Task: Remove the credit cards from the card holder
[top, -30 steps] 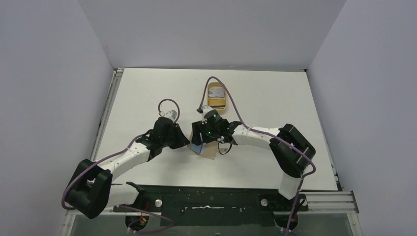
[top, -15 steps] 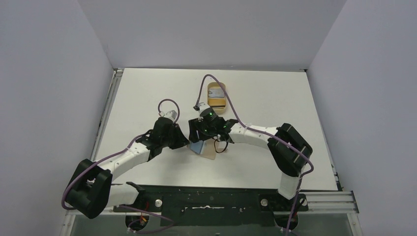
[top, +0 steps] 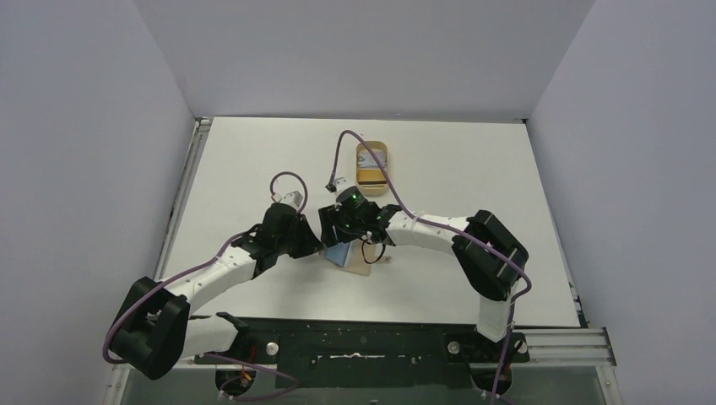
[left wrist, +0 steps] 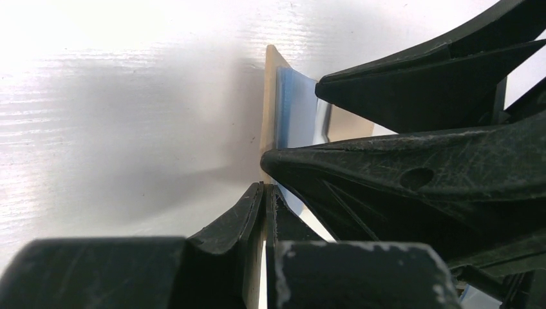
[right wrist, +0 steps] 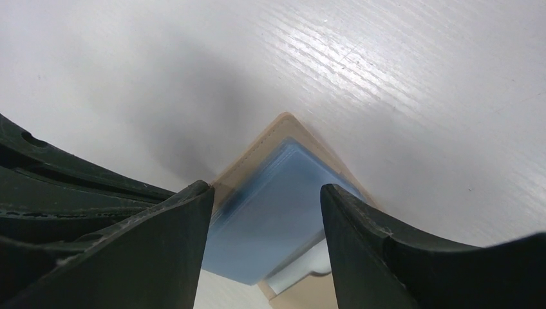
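Observation:
The beige-tan card holder (top: 358, 263) is held above the white table between the two arms, with a light blue credit card (top: 339, 253) sticking out of it. My left gripper (left wrist: 265, 190) is shut on the card holder's thin tan edge (left wrist: 269, 90), and the blue card (left wrist: 297, 109) shows just beyond. My right gripper (right wrist: 267, 193) hovers over the same spot, open. Its fingers (right wrist: 187, 225) stand on either side of the blue card (right wrist: 270, 219), above the tan panel (right wrist: 257, 151). No contact with the card shows.
An oval tan dish (top: 359, 169) with something yellowish in it stands farther back on the table, crossed by the right arm's purple cable (top: 384, 164). The right gripper's black fingers (left wrist: 418, 96) crowd the left wrist view. White walls enclose the table.
My right wrist has shifted a little left, toward the left gripper and over the card. The left gripper and the card holder have stayed put.

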{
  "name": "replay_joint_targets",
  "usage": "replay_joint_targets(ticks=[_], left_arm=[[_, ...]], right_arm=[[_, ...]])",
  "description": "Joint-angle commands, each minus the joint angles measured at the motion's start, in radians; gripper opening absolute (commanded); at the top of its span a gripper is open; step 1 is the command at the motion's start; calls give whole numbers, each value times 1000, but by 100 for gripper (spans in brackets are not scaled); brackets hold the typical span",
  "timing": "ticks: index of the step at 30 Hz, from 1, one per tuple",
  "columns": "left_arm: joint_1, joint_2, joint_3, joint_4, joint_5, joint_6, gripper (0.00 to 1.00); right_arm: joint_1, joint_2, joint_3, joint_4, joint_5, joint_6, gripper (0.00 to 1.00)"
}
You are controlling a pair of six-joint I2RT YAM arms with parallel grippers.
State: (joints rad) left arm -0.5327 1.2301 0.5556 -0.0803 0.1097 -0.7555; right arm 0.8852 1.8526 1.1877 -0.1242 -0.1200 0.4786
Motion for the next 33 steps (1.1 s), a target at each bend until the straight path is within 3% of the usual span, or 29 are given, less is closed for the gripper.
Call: replay_joint_targets(ticks=[1, 15, 33], left_arm=[[-4, -37, 2, 37, -20, -11, 0], [-4, -45, -14, 43, -39, -28, 0], [-4, -46, -39, 45, -83, -47, 0]], right_arm=[[8, 45, 15, -23, 12, -36, 62], [6, 71, -18, -98, 12, -97, 66], [7, -83, -85, -269, 148, -172, 72]])
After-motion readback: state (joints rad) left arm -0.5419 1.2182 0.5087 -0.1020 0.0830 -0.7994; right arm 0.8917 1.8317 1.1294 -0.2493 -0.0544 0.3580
